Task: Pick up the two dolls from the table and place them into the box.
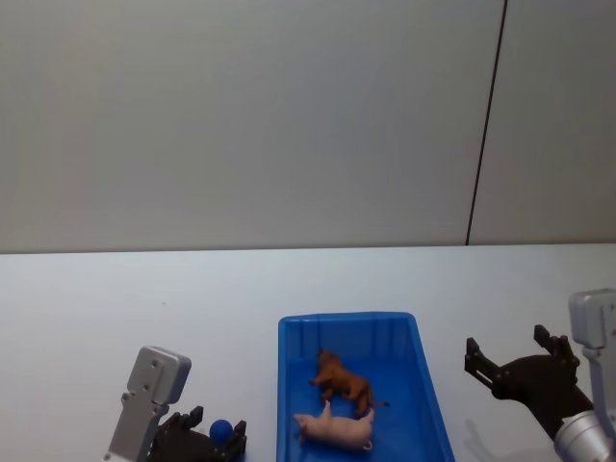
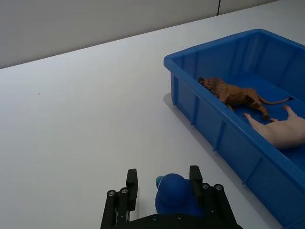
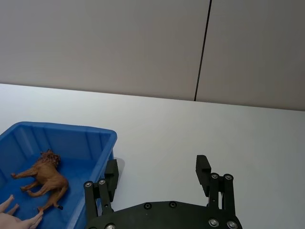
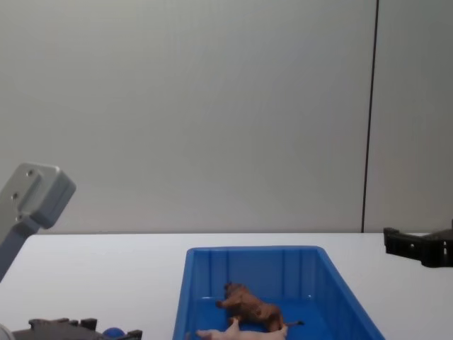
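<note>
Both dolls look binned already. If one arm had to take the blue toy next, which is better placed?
Left. The left gripper already has the blue toy between its fingers, left of the box. The right gripper hangs open right of the box.

Pink doll [image 2: 285, 130] cut off at my left wrist view's edge; blue toy [image 2: 174, 192] between left gripper [image 2: 163, 183] fingers, underside hidden.
</note>
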